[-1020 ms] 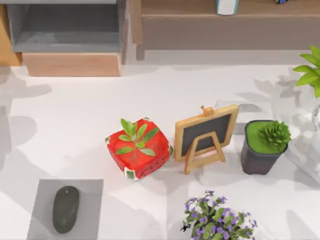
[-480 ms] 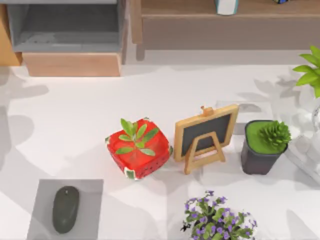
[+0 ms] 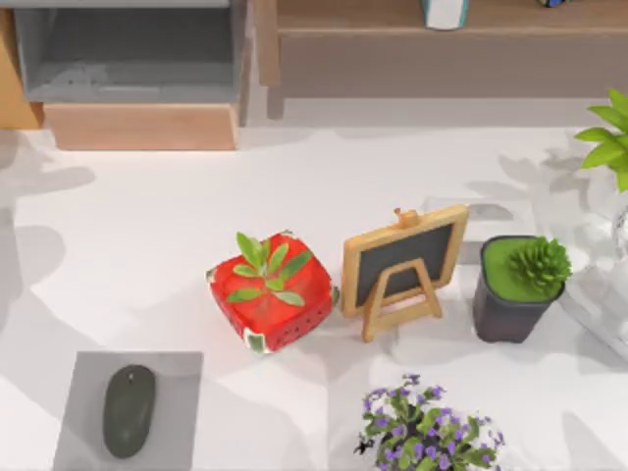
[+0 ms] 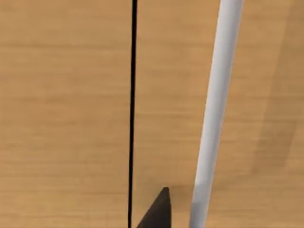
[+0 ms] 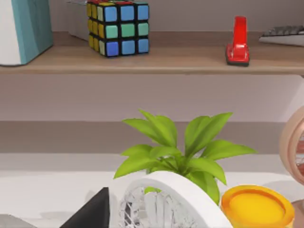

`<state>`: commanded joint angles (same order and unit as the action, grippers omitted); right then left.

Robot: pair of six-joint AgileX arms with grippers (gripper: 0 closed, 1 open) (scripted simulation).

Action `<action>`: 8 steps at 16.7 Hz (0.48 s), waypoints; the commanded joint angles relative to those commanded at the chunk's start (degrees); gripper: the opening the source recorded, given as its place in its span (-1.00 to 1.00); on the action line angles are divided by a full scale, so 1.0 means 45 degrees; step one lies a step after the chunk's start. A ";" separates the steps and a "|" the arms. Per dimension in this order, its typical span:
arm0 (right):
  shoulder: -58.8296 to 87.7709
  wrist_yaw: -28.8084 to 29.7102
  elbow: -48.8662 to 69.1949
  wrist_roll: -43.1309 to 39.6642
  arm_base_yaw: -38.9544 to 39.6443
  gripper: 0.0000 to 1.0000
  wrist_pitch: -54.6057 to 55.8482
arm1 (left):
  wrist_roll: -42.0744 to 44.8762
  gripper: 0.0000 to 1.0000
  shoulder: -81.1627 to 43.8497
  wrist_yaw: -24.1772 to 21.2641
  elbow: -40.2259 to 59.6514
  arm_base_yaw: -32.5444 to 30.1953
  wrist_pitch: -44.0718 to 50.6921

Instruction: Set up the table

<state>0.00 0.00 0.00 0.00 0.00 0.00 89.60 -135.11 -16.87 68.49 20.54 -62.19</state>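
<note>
Centrally, the broad white table (image 3: 147,235) is carrying a red watermelon-patterned planter (image 3: 271,292) beside a small wooden-framed chalkboard easel (image 3: 402,267) (just apart); finger spread of both grippers cannot be told.

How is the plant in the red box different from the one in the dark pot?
The red watermelon-patterned pot is boxy and sits tilted, holding a thin sprig of long leaves; the dark pot is plain and holds a compact spiky rosette on green filling. The red one stands left of the little chalkboard easel, the dark one right. Both rest on the table.
</note>
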 joint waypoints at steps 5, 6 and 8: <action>0.0000 0.0000 0.0000 0.0000 0.0000 1.00 0.0000 | 0.0004 1.00 0.0661 -0.0270 -0.1303 0.0268 -0.0686; 0.0000 0.0000 0.0000 0.0000 0.0000 1.00 0.0000 | 0.0015 1.00 0.0797 -0.0340 -0.1626 0.0340 -0.0872; 0.0000 0.0000 0.0000 0.0000 0.0000 1.00 0.0000 | 0.0043 1.00 0.0976 -0.0448 -0.2133 0.0458 -0.1168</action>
<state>0.00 0.00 0.00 0.00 0.00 0.00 89.79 -130.72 -18.89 58.89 22.60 -67.44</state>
